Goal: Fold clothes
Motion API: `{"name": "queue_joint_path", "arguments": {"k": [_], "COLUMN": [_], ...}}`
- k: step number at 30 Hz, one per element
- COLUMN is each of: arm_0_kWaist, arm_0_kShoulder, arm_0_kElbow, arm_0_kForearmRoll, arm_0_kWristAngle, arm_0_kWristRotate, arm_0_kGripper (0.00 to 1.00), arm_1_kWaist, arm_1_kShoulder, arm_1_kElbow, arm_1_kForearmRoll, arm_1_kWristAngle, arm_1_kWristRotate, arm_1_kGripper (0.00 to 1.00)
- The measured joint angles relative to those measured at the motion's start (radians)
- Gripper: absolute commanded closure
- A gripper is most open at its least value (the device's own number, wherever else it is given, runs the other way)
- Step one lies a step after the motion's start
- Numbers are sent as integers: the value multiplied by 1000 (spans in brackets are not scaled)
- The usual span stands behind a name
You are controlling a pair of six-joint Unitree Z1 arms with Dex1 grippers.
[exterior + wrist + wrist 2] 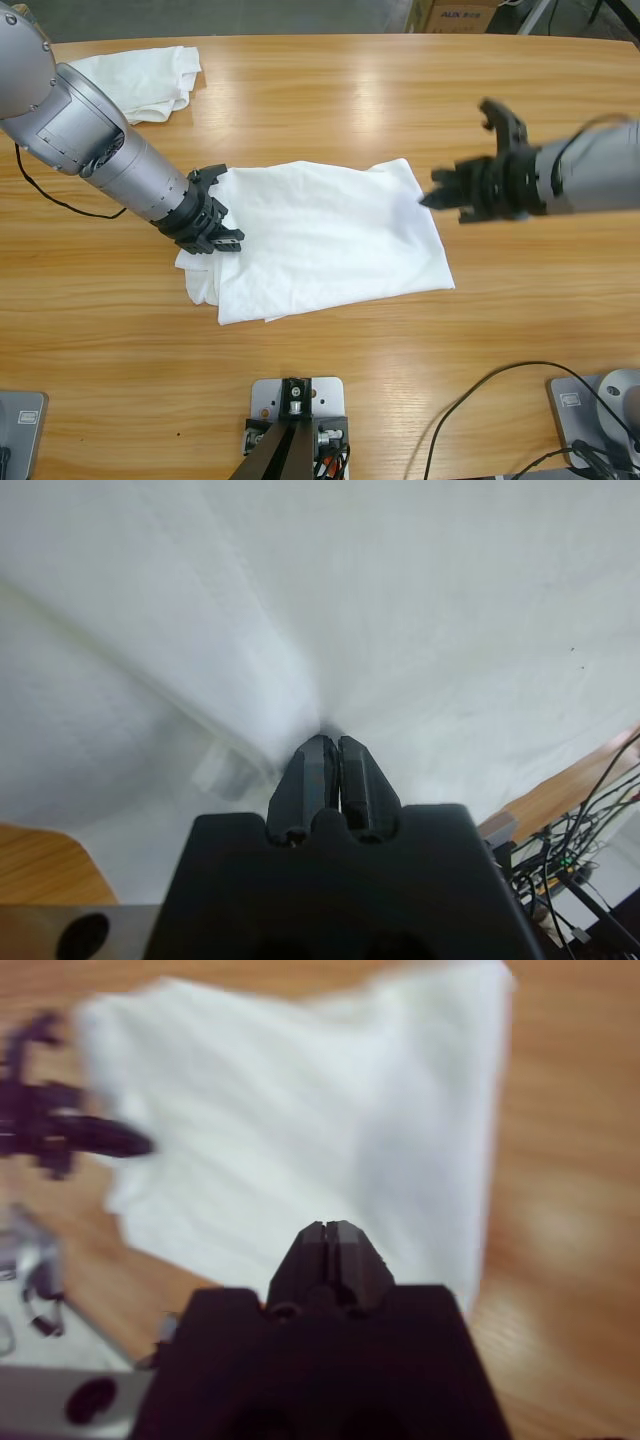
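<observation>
A white T-shirt [330, 240] lies partly folded in the middle of the table, its lower left corner bunched. My left gripper [228, 240] rests at the shirt's left edge. In the left wrist view the left gripper [333, 742] is shut on a crease of the T-shirt's cloth [450, 600], which fills the picture. My right gripper [432, 198] hovers just off the shirt's right edge, apart from it. Its jaws are shut and hold nothing in the right wrist view [327, 1228], where the T-shirt [300, 1120] lies ahead and the left gripper [90, 1135] shows at the left.
A folded white bundle of clothes [140, 80] lies at the table's far left corner. A cardboard box [460, 15] stands beyond the far edge. Black cables [500, 400] loop over the near right of the wooden table [350, 100].
</observation>
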Motion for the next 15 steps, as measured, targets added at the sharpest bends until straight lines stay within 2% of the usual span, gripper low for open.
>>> {"name": "queue_joint_path", "arguments": {"k": [8,15], "arm_0_kWaist": [1,1], "arm_0_kShoulder": [-11,-12], "arm_0_kElbow": [7,7], "arm_0_kForearmRoll": [0,3], "arm_0_kWristAngle": [12,12], "arm_0_kWristRotate": [0,0], "arm_0_kGripper": [1000,1000], "arm_1_kWaist": [-92,-98], "arm_1_kShoulder": [221,402], "arm_1_kElbow": [-76,-125], "arm_1_kForearmRoll": [-112,-168], "arm_1_kWristAngle": [203,252], "arm_1_kWristRotate": [-83,-103], "arm_1_kGripper": [1000,1000]}}
